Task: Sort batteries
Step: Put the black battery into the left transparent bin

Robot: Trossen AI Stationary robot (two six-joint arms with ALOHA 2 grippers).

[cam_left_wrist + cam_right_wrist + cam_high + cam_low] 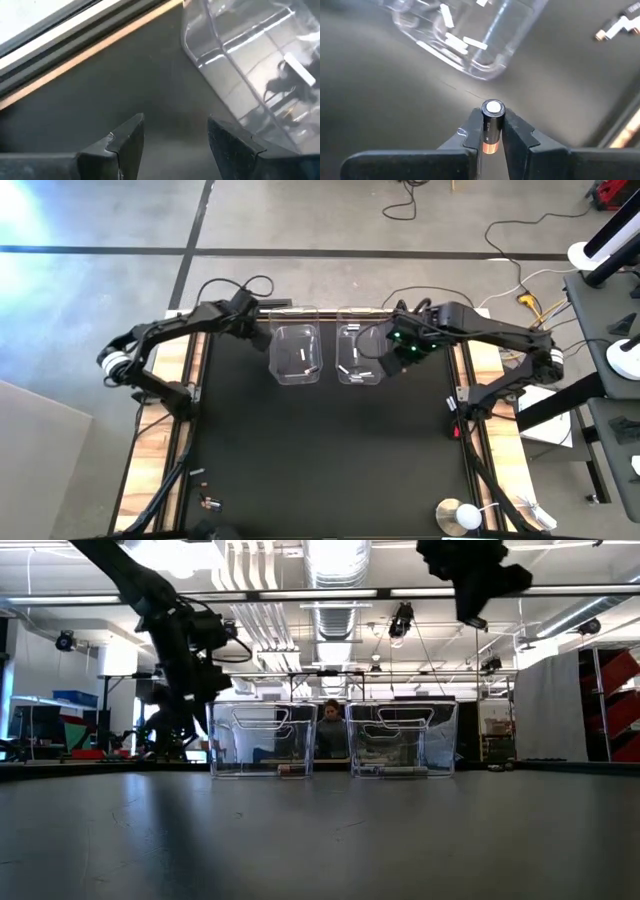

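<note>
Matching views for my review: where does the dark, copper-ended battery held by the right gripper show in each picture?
High view: hidden under the right gripper beside the right bin.
Low view: not discernible.
Left wrist view: not in it.
Right wrist view: battery upright between the fingers.
Shared landmark: the right bin.

Colours noted on my feed: mostly black, clear and silver-white.

I see a black battery [492, 125] with a copper band and white cap, silver-white batteries [475, 43] in a clear bin [361, 356], and a matte black table [330, 450] with pale wood edges.
</note>
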